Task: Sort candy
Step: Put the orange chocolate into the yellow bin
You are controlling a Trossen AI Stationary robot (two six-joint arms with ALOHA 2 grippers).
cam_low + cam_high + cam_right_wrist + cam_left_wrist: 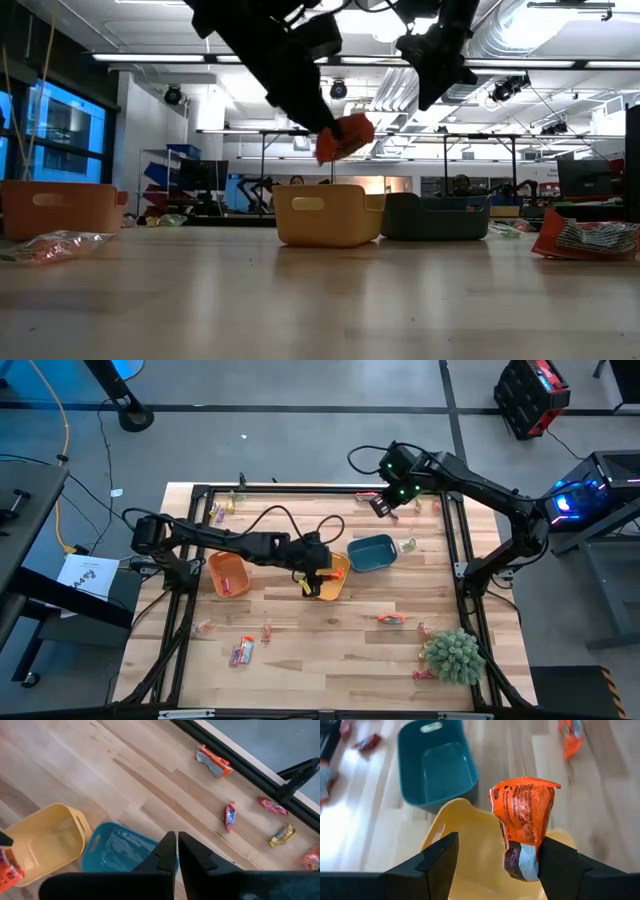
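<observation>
Above yellow bin (470, 845), candy (525, 825) against left end effector (495, 865).

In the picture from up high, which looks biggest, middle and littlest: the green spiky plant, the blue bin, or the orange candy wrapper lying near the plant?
1. Green spiky plant: biggest.
2. Blue bin: middle.
3. Orange candy wrapper: clearly the littlest, far smaller than either.

Pale wooden table (330, 635) of planks, smooth with a light sheen. Smooth matt plastic bins: yellow bin (470, 850), blue bin (437, 767). The crinkled orange candy wrapper (525, 820) looks glossy, between matt black fingers (437, 865).
</observation>
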